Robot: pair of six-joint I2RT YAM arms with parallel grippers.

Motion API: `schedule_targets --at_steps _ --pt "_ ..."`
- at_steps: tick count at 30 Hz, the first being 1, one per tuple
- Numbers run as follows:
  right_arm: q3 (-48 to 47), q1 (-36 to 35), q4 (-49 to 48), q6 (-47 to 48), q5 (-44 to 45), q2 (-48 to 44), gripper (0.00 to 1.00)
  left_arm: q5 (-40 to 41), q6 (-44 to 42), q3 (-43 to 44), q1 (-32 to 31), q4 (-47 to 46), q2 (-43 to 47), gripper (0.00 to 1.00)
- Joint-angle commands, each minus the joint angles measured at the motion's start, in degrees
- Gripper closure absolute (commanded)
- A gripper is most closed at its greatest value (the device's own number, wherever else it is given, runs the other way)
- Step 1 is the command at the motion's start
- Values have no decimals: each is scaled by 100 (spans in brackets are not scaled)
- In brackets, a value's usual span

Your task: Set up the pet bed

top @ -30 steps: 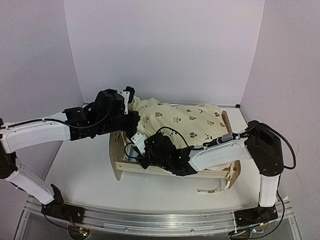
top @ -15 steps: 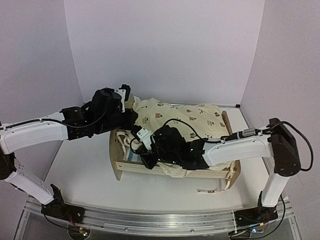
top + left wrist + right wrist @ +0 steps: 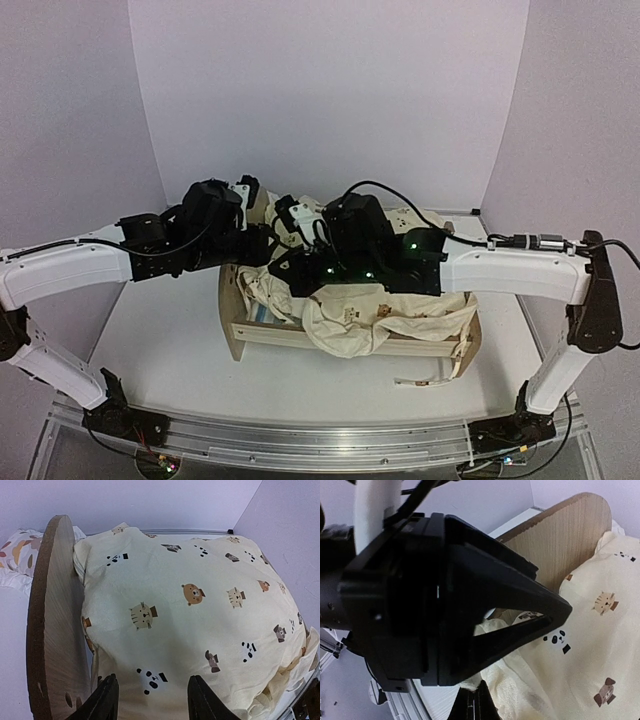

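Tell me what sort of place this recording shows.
Probably a robot lab booth, not a home: plain lilac walls enclose a white table, and the left arm and right arm stand on a metal rail.

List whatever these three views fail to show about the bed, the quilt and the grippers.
Pet bed base: top view, the quilt covers nearly all of it.
Right gripper: right wrist view, fingers partly cut off by the bottom edge; whether they pinch quilt is unclear.
Pillow: left wrist view, cut by the left edge and the end board.
Much of the bed: right wrist view, blocked by the left arm.
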State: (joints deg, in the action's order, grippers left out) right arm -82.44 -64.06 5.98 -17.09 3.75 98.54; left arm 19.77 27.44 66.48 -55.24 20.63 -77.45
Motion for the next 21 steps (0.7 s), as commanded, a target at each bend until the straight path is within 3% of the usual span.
schedule_targets --at_steps 1,13,18,21 --pt "-151 245 552 -1180 -904 -143 100 98 30 16 -13 226 150 51" --pt "-574 726 595 -2587 -3158 186 100 123 119 87 -15 642 218 52" --pt "-381 883 692 -2466 -2448 319 100 -287 198 -109 -22 792 195 54" --pt "-366 972 694 -2726 -2511 539 100 -349 205 -226 -22 708 31 58"
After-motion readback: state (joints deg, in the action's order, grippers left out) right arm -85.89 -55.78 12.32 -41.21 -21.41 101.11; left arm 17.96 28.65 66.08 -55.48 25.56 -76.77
